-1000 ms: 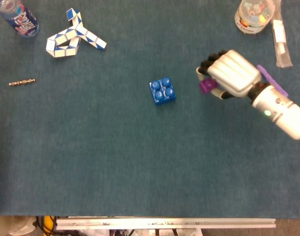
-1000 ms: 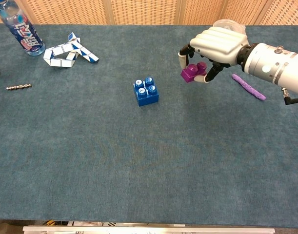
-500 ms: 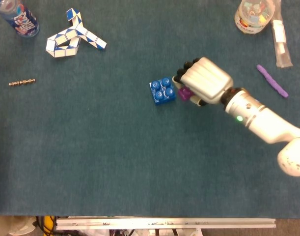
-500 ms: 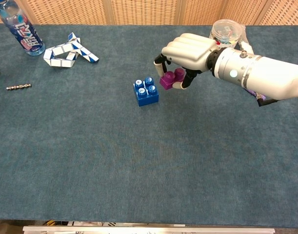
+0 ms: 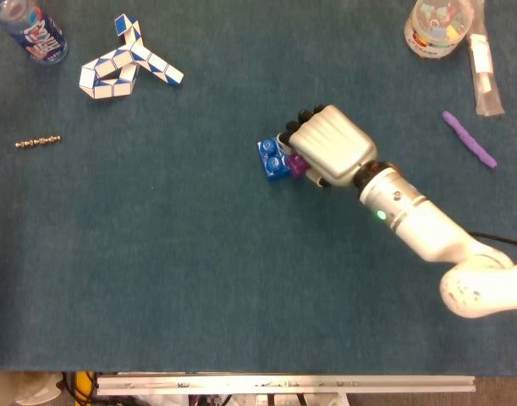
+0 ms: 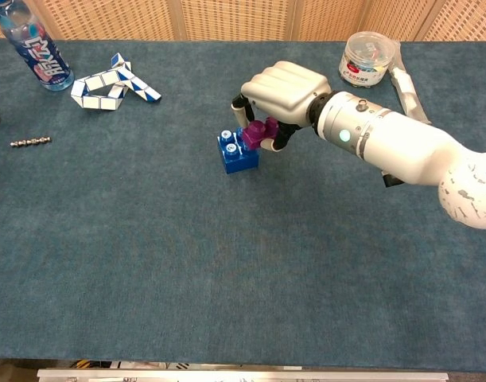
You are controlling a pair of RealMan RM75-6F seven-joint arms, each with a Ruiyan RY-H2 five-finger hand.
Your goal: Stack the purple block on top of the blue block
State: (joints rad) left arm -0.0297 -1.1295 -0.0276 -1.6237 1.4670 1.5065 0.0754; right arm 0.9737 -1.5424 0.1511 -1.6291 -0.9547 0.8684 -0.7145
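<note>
The blue block (image 5: 270, 159) (image 6: 233, 153) sits on the teal table near the middle. My right hand (image 5: 328, 147) (image 6: 281, 93) grips the purple block (image 5: 297, 165) (image 6: 256, 134) and holds it just above the blue block's right half, partly covering it. Whether the two blocks touch I cannot tell. My left hand shows in neither view.
A blue-and-white folding snake toy (image 5: 127, 62) (image 6: 110, 83) and a bottle (image 5: 34, 32) (image 6: 34, 48) lie at the far left, with a small bead chain (image 5: 37, 142) (image 6: 30, 142) nearer. A clear jar (image 5: 440, 25) (image 6: 369, 57), a wrapped stick (image 5: 481, 68) and a purple strip (image 5: 470, 139) lie at the far right.
My right hand has carried the purple block leftward from the right side of the table until it hangs over the blue block's right edge.
</note>
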